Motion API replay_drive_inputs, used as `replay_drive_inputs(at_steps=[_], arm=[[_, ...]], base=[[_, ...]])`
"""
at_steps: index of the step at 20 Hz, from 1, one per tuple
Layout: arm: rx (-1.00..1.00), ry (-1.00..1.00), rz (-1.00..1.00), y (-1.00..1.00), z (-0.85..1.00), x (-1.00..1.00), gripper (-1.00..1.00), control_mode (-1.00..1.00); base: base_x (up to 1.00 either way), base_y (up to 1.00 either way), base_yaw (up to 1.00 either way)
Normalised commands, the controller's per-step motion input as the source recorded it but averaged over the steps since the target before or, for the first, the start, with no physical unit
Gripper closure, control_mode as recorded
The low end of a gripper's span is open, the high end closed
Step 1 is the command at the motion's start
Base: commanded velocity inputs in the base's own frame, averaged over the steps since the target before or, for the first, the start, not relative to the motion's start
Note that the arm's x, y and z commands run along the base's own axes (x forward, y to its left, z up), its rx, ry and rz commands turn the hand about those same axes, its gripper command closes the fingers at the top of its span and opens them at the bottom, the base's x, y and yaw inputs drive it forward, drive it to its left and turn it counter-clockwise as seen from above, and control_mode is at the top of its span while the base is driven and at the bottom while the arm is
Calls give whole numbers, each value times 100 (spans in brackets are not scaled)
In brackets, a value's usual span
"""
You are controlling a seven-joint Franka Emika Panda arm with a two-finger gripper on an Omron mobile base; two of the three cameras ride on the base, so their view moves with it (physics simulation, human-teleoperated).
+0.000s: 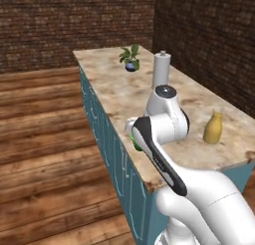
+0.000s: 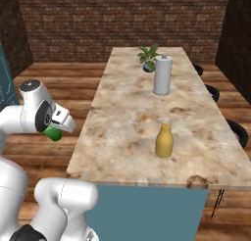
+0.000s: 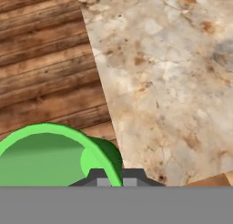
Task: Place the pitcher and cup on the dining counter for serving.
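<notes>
1. A long table [image 1: 124, 97] with a beige-brown marbled stone top and teal panelled sides runs away toward dark brick walls, standing on a wooden plank floor [image 1: 45, 154].
2. A mustard-yellow bottle-shaped pitcher [image 1: 213, 128] stands upright on the stone near the table's near right corner.
3. Farther along stands a grey-white cylindrical canister [image 1: 161, 69], upright, and beyond it a small green plant in a dark blue pot [image 1: 131, 58].
4. The white arm with dark joints [image 1: 167, 139] rises from the lower right and bends over the table's left edge.
5. A sliver of a bright green cup [image 1: 135, 142] peeks out beside the arm's wrist at that edge; the pincer itself is hidden behind the arm.
</notes>
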Motion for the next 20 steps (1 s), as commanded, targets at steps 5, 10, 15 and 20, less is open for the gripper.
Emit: replay_drive_inputs(at_steps=[5, 10, 15, 20], arm=[[0, 0, 0, -22, 3, 14, 100, -100], [0, 0, -3, -58, 0, 50, 100, -100], [0, 0, -14, -43, 0, 80, 100, -100], [3, 3, -30, -21, -1, 88, 100, -100]], base=[[21, -25, 0], [0, 0, 0], [0, 0, 0], [0, 0, 0]])
